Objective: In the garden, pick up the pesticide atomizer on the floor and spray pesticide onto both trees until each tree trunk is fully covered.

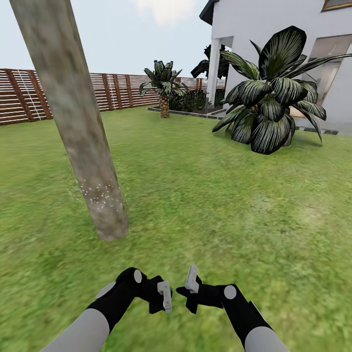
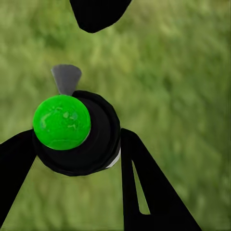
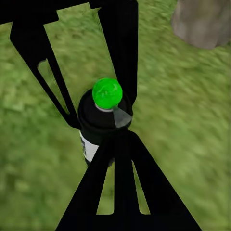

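A thick, mottled beige-grey tree trunk [image 1: 73, 112] leans up from the lawn at the left, and its base [image 3: 202, 24] shows in the right wrist view. Fine white pesticide specks [image 1: 100, 193] dot the trunk's lower part. The atomizer [image 2: 72, 130] is a black bottle with a green cap [image 3: 107, 92], a grey nozzle [image 2: 66, 77] and a white label. My left gripper [image 1: 165, 297] is shut on the bottle's body, one finger on each side. My right gripper [image 1: 191, 283] is shut, and its joined tips [image 3: 120, 132] are clear of the bottle, near the nozzle.
Green grass [image 1: 220, 210] spreads all around. A trunkless striped broad-leaved plant [image 1: 271, 107] stands at the right before a white house [image 1: 274, 39]. A small palm [image 1: 164, 90] and a brown slat fence [image 1: 29, 98] line the back.
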Available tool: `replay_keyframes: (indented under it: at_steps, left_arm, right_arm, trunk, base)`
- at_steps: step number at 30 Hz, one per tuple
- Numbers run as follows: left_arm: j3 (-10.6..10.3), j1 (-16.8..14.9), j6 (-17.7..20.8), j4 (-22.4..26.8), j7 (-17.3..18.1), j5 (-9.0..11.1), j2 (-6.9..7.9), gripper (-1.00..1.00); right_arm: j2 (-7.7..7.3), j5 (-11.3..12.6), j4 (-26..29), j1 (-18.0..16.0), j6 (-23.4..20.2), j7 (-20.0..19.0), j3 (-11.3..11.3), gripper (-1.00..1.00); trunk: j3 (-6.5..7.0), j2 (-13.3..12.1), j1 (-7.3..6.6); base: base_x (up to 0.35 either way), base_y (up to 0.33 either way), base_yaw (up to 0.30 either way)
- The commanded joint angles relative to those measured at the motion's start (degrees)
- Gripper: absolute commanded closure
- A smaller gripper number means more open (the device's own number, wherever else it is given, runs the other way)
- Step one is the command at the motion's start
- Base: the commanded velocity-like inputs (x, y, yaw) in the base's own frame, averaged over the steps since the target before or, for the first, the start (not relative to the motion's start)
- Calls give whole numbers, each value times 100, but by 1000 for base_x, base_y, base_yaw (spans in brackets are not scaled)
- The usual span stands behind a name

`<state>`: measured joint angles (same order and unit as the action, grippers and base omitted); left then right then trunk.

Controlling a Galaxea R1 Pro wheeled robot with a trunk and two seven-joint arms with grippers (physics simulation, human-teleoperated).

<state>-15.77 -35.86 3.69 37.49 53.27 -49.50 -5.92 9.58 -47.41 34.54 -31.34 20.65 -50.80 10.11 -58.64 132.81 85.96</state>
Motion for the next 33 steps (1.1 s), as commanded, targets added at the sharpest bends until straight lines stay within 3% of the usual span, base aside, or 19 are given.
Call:
replay_keyframes:
  at_steps: [1,23,33]
  left_arm:
    - [2,0,0,-2,-5,-5,-22,100]
    - [12,0,-2,-83,-27,28,-179,100]
    - [20,0,-8,-90,-24,5,-115,100]
  right_arm:
    - [0,-1,0,-2,0,0,0,100]
    - [0,4,0,-4,0,0,0,100]
    - [0,4,0,-3,0,0,0,100]
  trunk:
    - [0,0,0]
    - [0,0,0]
    - [0,0,0]
  base:
    - [0,0,0]
    - [0,0,0]
    - [0,0,0]
